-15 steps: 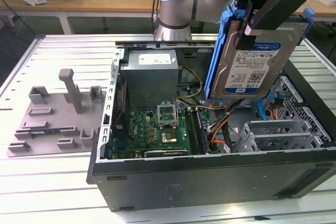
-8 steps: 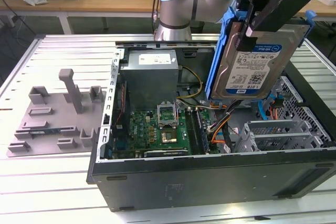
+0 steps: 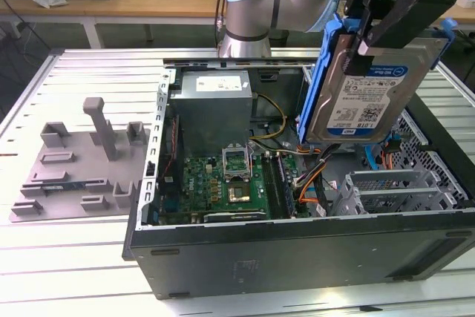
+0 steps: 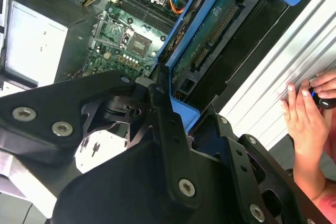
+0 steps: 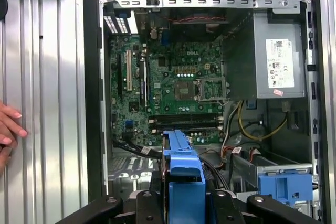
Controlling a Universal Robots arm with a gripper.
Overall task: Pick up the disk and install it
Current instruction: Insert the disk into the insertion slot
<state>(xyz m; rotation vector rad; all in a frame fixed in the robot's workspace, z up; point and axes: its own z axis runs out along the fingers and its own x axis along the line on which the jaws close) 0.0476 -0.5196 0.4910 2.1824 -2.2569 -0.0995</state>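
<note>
The disk [image 3: 369, 87] is a silver-grey hard drive with a white-and-blue label, framed by a blue carrier. It hangs upright and slightly tilted above the open computer case [image 3: 297, 254], over the end at the exterior view's right. My gripper [image 3: 371, 31] is shut on its upper edge, black fingers clamping both faces. In the second wrist view the disk's circuit-board side [image 4: 210, 30] faces the camera, with my gripper [image 4: 185, 115] closed on the carrier. The first wrist view looks down the carrier's blue edge [image 5: 181, 163], held between the fingers of my gripper [image 5: 184, 199].
Inside the case lie the motherboard [image 3: 223, 183], the grey power supply [image 3: 211, 105], orange cables [image 3: 308, 180] and a metal drive cage [image 3: 401, 183] with a blue latch piece [image 5: 286, 187]. A grey fixture plate [image 3: 82, 161] sits at the exterior view's left. A person's hand [image 4: 307, 114] rests on the table beside the case.
</note>
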